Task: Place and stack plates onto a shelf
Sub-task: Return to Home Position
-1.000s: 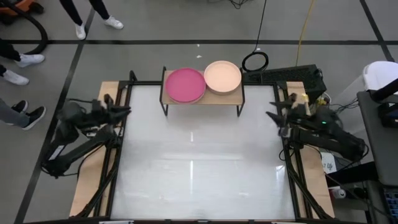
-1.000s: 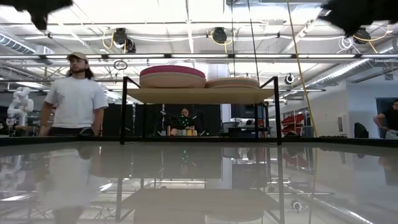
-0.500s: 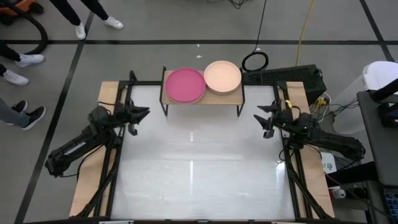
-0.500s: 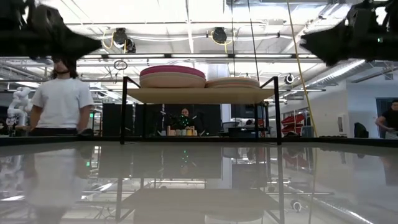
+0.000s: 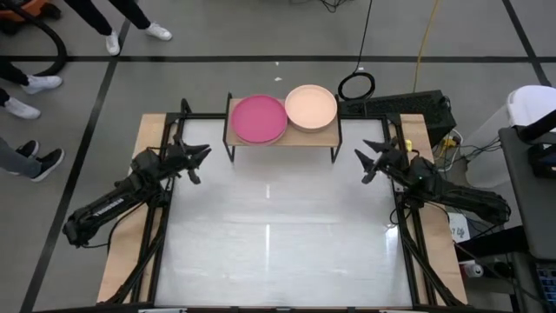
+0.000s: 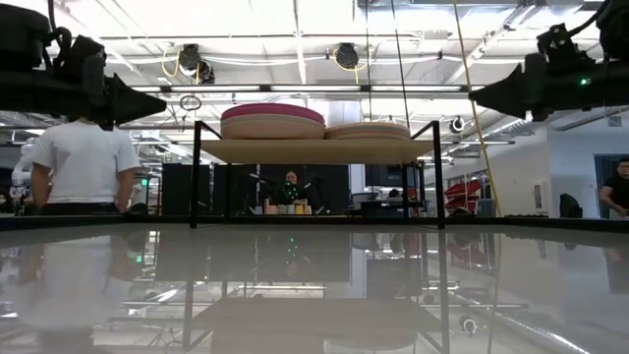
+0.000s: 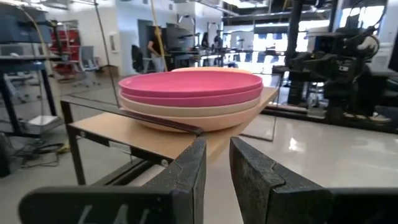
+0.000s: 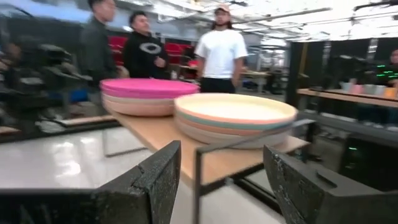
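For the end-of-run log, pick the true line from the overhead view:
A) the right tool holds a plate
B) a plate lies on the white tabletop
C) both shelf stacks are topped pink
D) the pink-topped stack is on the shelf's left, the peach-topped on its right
D: in the high view the pink plate tops the left stack on the shelf, and the peach plate tops the right one.

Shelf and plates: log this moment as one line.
shelf: pink-topped stack, peach-topped stack | left gripper: open, empty, clear of shelf | right gripper: open, empty, clear of shelf
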`<move>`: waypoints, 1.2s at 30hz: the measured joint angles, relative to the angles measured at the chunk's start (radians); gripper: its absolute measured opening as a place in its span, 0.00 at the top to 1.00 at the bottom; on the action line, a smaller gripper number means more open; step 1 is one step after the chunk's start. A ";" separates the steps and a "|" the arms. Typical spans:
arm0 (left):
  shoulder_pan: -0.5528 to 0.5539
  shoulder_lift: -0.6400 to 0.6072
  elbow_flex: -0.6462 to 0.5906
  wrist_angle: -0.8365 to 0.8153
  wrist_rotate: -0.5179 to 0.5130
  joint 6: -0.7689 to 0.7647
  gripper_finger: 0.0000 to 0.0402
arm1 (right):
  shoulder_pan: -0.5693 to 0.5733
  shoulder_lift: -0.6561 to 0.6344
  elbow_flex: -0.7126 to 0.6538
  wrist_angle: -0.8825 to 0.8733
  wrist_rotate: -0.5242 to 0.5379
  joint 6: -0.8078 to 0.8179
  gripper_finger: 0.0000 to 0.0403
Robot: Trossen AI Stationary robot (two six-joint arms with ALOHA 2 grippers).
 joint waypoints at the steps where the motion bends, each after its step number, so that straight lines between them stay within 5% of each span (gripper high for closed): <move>1: 0.000 0.000 0.000 0.000 -0.005 0.004 0.81 | 0.000 0.000 0.000 -0.004 0.022 -0.010 0.48; 36: 0.000 0.000 0.000 -0.013 -0.006 -0.014 0.81 | 0.000 0.000 -0.003 0.018 0.028 -0.008 0.48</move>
